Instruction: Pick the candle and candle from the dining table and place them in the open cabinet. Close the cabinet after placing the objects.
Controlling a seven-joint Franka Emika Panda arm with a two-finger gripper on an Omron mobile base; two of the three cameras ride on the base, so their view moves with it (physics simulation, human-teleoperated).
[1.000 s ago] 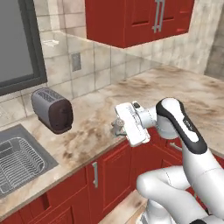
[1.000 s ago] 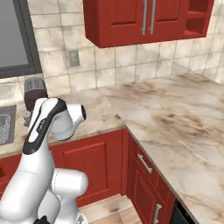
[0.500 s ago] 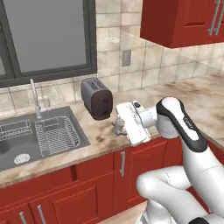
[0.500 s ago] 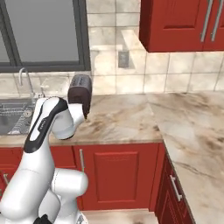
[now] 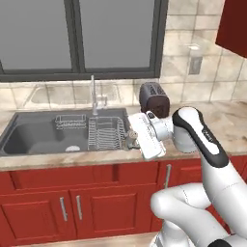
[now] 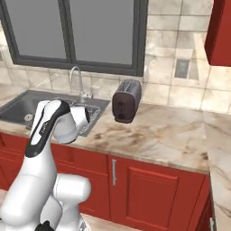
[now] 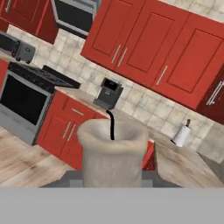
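Gripper: I see it [image 5: 129, 141] held out to the left of the white arm, above the counter's front edge, just right of the sink. In the hand view a pale grey-beige candle [image 7: 113, 151] with a black wick sits between the finger tips, so I read the fingers as clamped on it.
Candle: up off the counter, carried in the gripper; from the left base camera it shows as a small pale lump at the hand's tip [image 5: 130, 141].
Arm: elbow bent, forearm running left over the counter's front edge, above the red cabinet fronts [image 5: 91, 207].
Counter: beige, brown-veined marble top [image 6: 167, 135] running right from the sink and turning a corner at the far right.
Sink: dark basin [image 5: 43, 135] sunk in the counter, wire dish rack [image 5: 105, 131] inside its right half, a faucet [image 5: 93, 91] behind it.
Toaster: dark, standing on the counter [image 5: 153, 99] near the tiled wall, behind the arm's wrist.
Window: dark-framed pane [image 5: 77, 36] above the sink.
Wall: beige tile with a grey outlet plate [image 6: 182, 68].
Wall cabinet: a red corner [image 6: 221, 31] at the upper right.
Hand camera, far side of room: stove with oven [image 7: 26, 98], coffee machine [image 7: 108, 93], paper towel roll [image 7: 181, 134], red wall cabinets with silver bar handles [image 7: 144, 39].
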